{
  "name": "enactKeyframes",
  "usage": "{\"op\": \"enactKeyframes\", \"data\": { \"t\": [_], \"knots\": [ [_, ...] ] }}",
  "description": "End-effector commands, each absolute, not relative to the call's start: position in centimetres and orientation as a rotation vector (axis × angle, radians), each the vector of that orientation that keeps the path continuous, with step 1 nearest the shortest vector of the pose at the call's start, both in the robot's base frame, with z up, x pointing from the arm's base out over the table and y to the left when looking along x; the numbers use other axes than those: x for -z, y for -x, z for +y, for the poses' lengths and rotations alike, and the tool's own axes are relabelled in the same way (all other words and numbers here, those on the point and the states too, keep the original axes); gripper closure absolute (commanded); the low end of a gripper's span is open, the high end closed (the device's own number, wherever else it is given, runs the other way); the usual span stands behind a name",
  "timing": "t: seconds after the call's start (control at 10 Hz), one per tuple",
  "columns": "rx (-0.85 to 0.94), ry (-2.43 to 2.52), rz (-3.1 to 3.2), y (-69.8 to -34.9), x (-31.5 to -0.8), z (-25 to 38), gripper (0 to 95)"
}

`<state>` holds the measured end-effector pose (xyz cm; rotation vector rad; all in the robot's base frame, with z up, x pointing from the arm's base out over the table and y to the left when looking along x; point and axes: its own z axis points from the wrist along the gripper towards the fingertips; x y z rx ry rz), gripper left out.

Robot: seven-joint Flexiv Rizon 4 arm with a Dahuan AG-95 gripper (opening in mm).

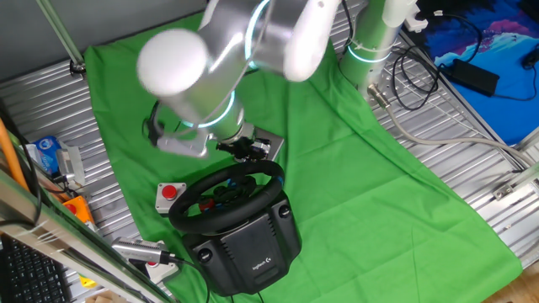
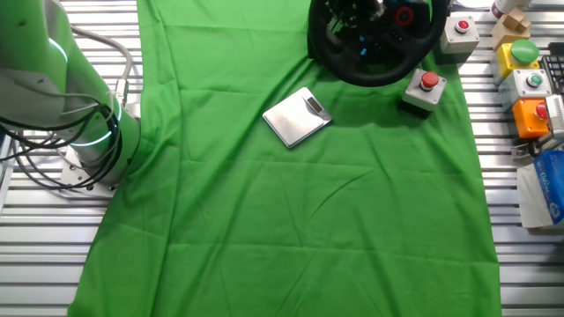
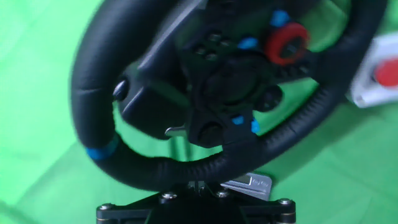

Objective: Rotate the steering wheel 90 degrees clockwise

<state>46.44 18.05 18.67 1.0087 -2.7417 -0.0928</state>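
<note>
Steering wheel [image 1: 227, 192] stands on its black base [image 1: 248, 244] with white logo, on the green cloth [image 1: 354, 185] covering the slatted tabletop [image 1: 472, 143], near the cloth's front edge in one fixed view.

Claw [image 1: 244, 150] sits just behind the wheel's upper rim, at the end of the silver arm [image 1: 219, 59]. In the hand view the rim [image 3: 186, 168] crosses directly above the claw's mounting bar [image 3: 193, 208]; fingers not visible, so cannot tell whether apart or clamped on the rim.

Hub shows a red dial [image 3: 287, 43] and blue buttons [image 3: 249, 43].

Grey box with red button [image 1: 170, 195] lies just beside the wheel. Small silver scale [image 2: 297, 116] lies near the wheel on the cloth.
</note>
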Motion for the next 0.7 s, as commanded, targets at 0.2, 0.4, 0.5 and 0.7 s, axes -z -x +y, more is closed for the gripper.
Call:
{"op": "enactKeyframes", "data": {
  "t": [0.2, 0.4, 0.5, 0.7],
  "knots": [
    [-0.121, -0.962, -2.813, -46.3, -18.8, 17.7, 95.0],
    [-0.171, -1.001, -2.776, -46.1, -19.1, 16.7, 95.0],
    [-0.182, -1.018, -2.762, -46.2, -19.0, 16.0, 95.0],
    [-0.171, -1.09, -2.742, -46.9, -18.0, 12.9, 95.0]
  ]
}}
